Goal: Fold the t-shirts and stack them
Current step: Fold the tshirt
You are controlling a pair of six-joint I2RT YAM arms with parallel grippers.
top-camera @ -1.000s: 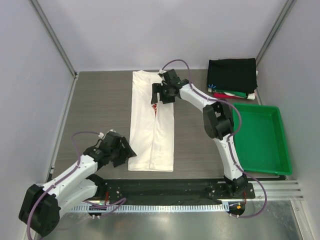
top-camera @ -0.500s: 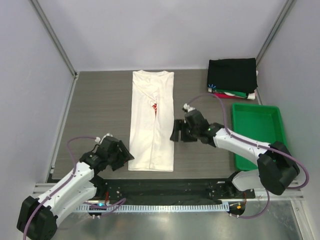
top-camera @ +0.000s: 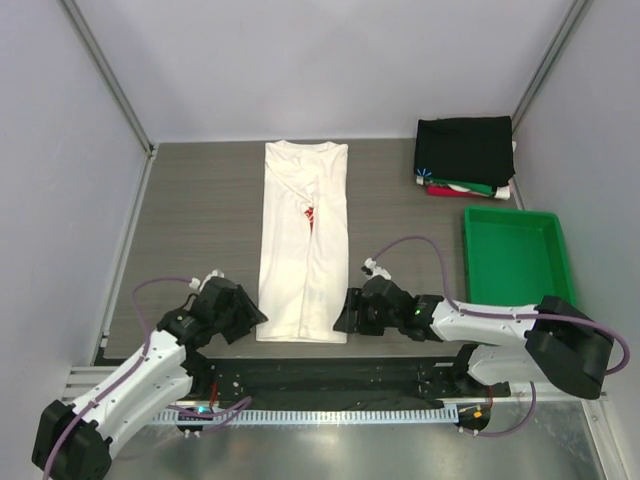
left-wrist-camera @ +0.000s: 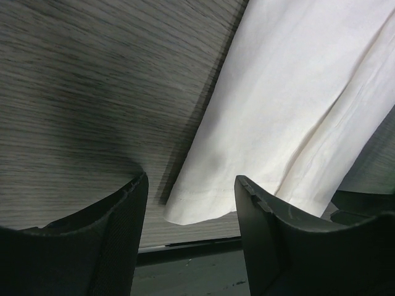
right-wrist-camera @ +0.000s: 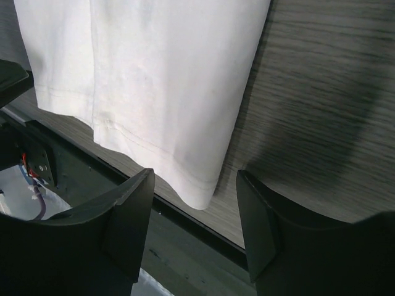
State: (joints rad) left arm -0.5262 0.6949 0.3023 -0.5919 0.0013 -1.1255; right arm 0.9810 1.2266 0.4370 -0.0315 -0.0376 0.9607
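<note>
A white t-shirt [top-camera: 304,240], folded lengthwise into a long strip with a bit of red print showing, lies flat in the table's middle. My left gripper [top-camera: 248,318] is open and empty just left of the strip's near left hem corner [left-wrist-camera: 185,213]. My right gripper [top-camera: 345,312] is open and empty just right of the near right hem corner [right-wrist-camera: 200,197]. Neither touches the cloth. A stack of folded shirts [top-camera: 465,150], black on top with green, red and white edges under it, sits at the far right.
A green plastic tray [top-camera: 520,280] stands at the right. The black mounting rail [top-camera: 330,375] runs along the table's near edge, just below the shirt's hem. Grey walls enclose the table on three sides.
My right gripper has swung from the shirt's collar end down the right side to the near hem corner. My left gripper has shifted slightly nearer. The shirt lies unchanged.
</note>
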